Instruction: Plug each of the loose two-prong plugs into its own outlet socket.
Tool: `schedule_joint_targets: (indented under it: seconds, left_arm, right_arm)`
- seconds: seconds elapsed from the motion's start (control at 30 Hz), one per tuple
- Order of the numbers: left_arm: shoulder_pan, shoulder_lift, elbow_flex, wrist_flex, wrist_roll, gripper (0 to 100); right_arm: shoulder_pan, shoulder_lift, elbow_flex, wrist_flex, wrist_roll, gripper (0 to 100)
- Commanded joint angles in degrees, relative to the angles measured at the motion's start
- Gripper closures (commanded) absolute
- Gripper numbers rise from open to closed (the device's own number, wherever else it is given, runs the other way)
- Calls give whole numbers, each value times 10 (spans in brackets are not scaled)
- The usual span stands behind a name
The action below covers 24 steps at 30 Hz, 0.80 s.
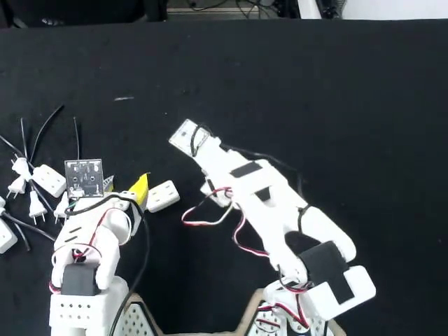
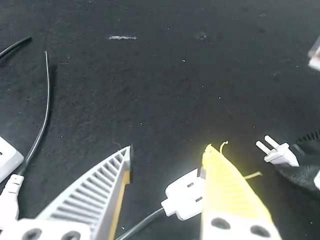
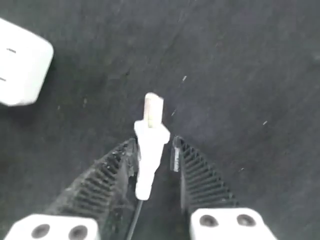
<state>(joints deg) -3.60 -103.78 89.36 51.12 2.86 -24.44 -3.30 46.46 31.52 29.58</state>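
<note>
Heads up: your right end effector (image 3: 152,144) is part open around a two-prong plug (image 3: 149,135). The plug's long axis runs straight out along the fingers, with the prongs poking past the tips. The socket (image 2: 184,195) sits on the surface (image 1: 315,105) between the fingers of your left end effector (image 2: 168,150), which is released and spread wide. The socket is right up against the yellow finger (image 2: 230,195). From the right end effector, the socket lies ahead and off to one side, not in line with the prongs. I'd say you need to swing across and square up before pushing in.
</note>
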Motion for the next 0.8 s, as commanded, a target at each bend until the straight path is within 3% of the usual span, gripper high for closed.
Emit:
schedule_joint_targets:
  seconds: [0.0, 0.5, 0.63, 0.77]
  left_arm:
    - [-4, -6, -5, -5, 7, 766]
    - [-4, -6, -6, -4, 7, 766]
    - [-4, -6, -6, -4, 7, 766]
    - [-4, -6, -6, -4, 7, 766]
  right_arm:
    - [2, 0, -39, -1, 4, 884]
    - [1, 1, -17, 3, 8, 885]
    - [2, 14, -14, 6, 42, 885]
    - [2, 42, -65, 62, 41, 882]
